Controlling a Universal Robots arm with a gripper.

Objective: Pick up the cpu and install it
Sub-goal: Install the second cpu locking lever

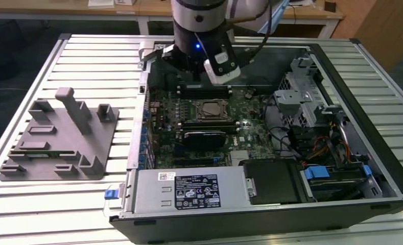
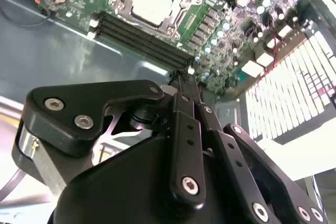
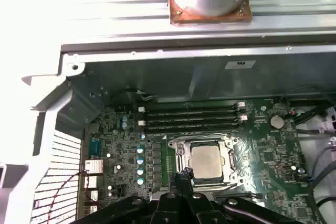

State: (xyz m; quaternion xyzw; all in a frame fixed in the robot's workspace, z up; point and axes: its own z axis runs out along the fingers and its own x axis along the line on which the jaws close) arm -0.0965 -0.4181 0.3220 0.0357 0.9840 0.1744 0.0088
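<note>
The cpu (image 1: 208, 109) lies flat inside its metal-framed socket in the middle of the green motherboard (image 1: 245, 109), pale silver top up. It shows in both wrist views too, cpu (image 2: 152, 2) and cpu (image 3: 206, 161). My gripper (image 1: 191, 77) hangs over the board's far part, just beyond the socket and above the memory slots. Its black fingers are pressed together with nothing between them, gripper (image 2: 181, 75) and gripper (image 3: 184, 174). In the first wrist view the fingertips (image 3: 181, 177) overlap the socket frame's corner beside the chip.
The open computer case (image 1: 364, 127) lies on a slatted metal table (image 1: 85, 56). Inside are memory slots (image 3: 191, 119), a drive cage (image 1: 303, 97), cables, and a power supply (image 1: 187, 191) at the front. A grey moulded fixture (image 1: 58, 138) sits at the exterior view's left.
</note>
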